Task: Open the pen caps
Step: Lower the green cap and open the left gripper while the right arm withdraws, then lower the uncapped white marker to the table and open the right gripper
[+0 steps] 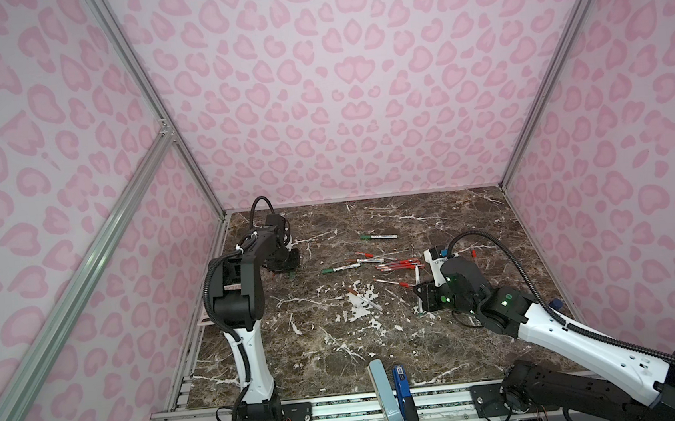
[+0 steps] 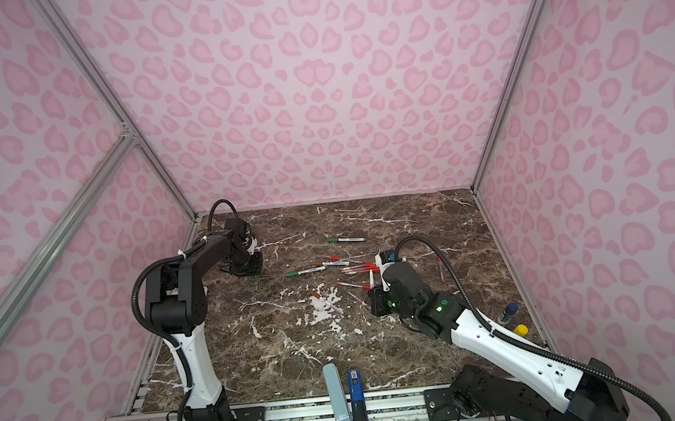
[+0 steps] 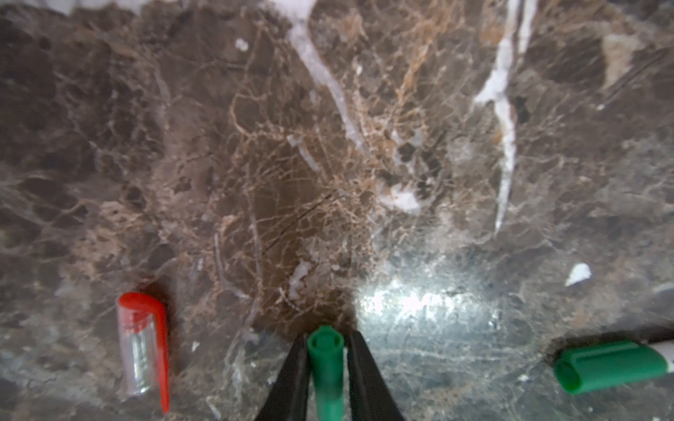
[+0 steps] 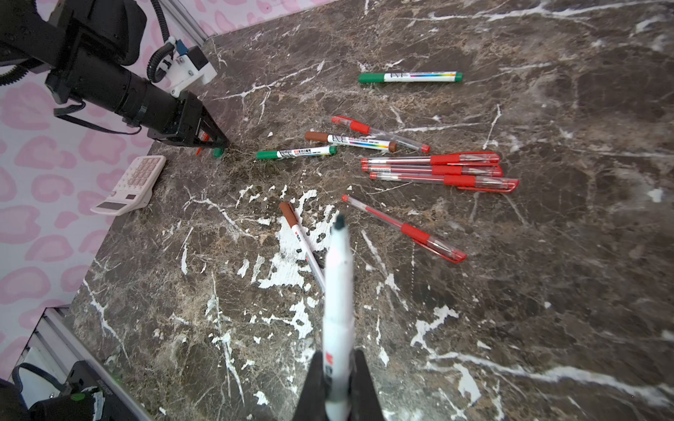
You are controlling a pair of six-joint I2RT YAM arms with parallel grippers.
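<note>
So: my left gripper (image 3: 327,336), at the left edge of the brown marble bench (image 1: 381,353), jaws narrow round a short green plastic cap (image 3: 324,368). Gripped or not, can't tell; may roll. Further right, my right gripper (image 4: 337,359) clamps an uncapped white-barrelled marker (image 4: 339,291); tip could smear.

Green cap off: an uncapped white marker (image 4: 338,291), dark tip bare, is pinched in the right gripper (image 4: 339,353) right of the marble counter's middle. Capped pens lie scattered beyond it, among them three red pens (image 4: 434,169) side by side, a brown-capped marker (image 4: 350,141) and a green-capped marker (image 4: 295,154). Toward the counter's left edge, a green cap (image 3: 325,364) sits between the fingers (image 3: 291,382) of the left gripper (image 3: 325,335), with a loose red-clipped clear cap (image 3: 144,346) lying nearby.
</note>
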